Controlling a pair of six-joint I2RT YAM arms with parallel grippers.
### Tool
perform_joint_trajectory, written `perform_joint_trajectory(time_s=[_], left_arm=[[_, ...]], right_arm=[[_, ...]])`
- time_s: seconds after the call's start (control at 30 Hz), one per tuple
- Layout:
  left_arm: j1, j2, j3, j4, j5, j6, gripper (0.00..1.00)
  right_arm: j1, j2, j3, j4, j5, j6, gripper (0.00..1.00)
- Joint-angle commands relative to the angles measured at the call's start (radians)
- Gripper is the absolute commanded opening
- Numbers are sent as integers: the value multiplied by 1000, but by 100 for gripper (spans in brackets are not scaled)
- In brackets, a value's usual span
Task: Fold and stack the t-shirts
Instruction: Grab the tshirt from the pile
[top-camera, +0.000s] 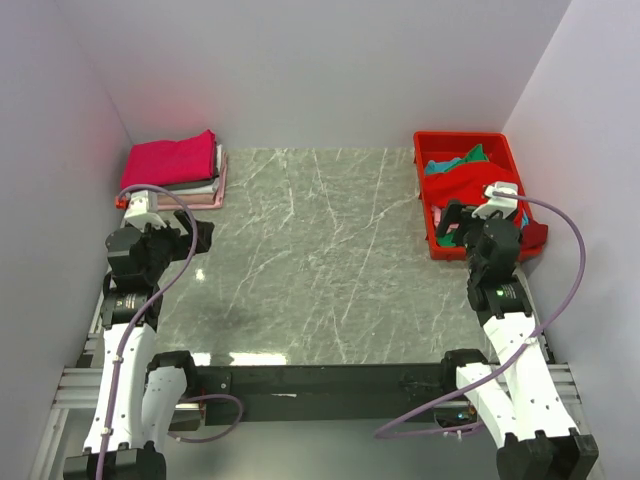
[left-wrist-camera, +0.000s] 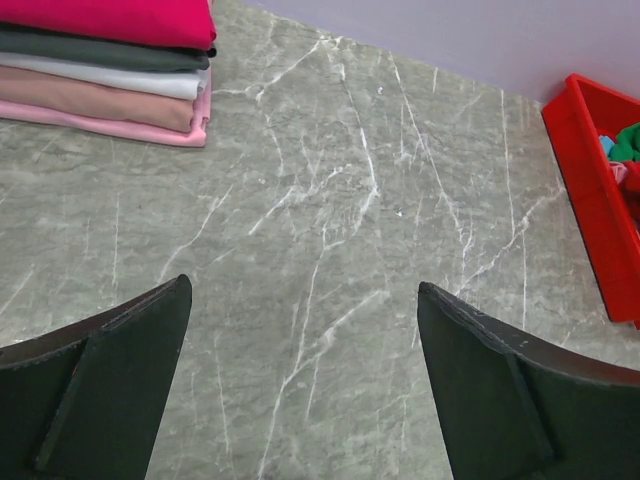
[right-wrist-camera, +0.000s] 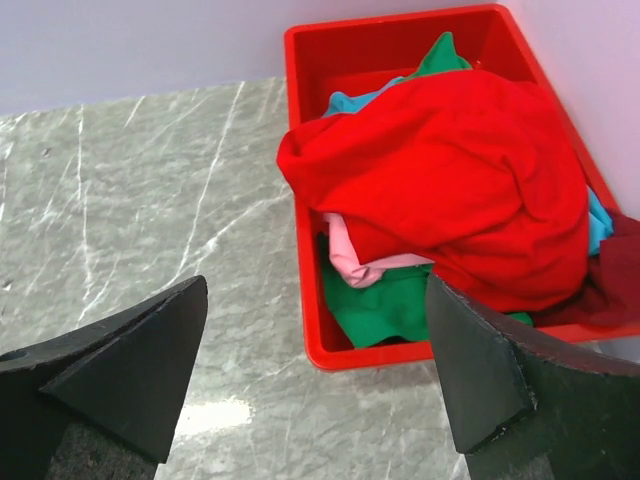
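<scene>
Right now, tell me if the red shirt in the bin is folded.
Not folded: the red shirt lies bunched over other shirts in the bin.

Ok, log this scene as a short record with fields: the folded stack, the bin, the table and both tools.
folded stack: far left corner of the table; magenta on top, then grey, white, two pinkish layers
red bin: far right corner, holds unfolded shirts
red t-shirt: crumpled, topmost in the bin
under it: green t-shirt, pink t-shirt, teal t-shirt showing
left tool: open, empty, over bare table
right tool: open, empty, facing the bin
</scene>
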Motion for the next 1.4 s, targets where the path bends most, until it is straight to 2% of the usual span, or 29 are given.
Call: perform_joint_trajectory(time_s=[0.0, 0.07, 0.1, 0.2, 0.3, 0.43, 0.47, 0.53, 0.57, 0.67, 0.93, 1.07, 1.13, 1.37], left_arm=[[-7, -13, 6, 40, 13, 19, 99], [-12, -24, 6, 37, 4, 20, 99], [-13, -27, 6, 37, 2, 22, 99], [-19, -33, 4, 38, -1, 23, 99], [-24, -26, 4, 34, -1, 23, 99], [-30, -30, 7, 29, -3, 25, 99], [-35, -33, 7, 27, -9, 26, 99], [-36, -41, 6, 27, -12, 26, 100], [-38, -47, 6, 24, -15, 26, 99], [-39, -47, 6, 26, -12, 25, 99], [-49, -44, 7, 23, -9, 26, 100], [-52, -40, 7, 24, -4, 26, 99], [-53, -35, 9, 21, -7, 28, 99], [-55, -24, 9, 18, -15, 32, 99]], right_arm=[[-15, 0, 10, 44, 27, 7, 95], [-20, 11, 31, 27, -10, -46, 95], [-21, 29, 39, -5, -69, -136, 95], [-26, 96, 111, -112, -134, -232, 95], [-31, 167, 207, -203, -137, -258, 96], [-112, 258, 311, -228, -359, -260, 95], [-165, 291, 339, -254, -399, -255, 95], [-217, 405, 425, -278, -486, -231, 95], [-294, 507, 504, -318, -624, -220, 93], [-305, 600, 582, -358, -654, -228, 92], [-324, 897, 808, -468, -637, -248, 84], [-307, 1092, 986, -621, -625, -293, 77], [-288, 1115, 1030, -640, -596, -353, 77], [-146, 1097, 965, -593, -383, -468, 78]])
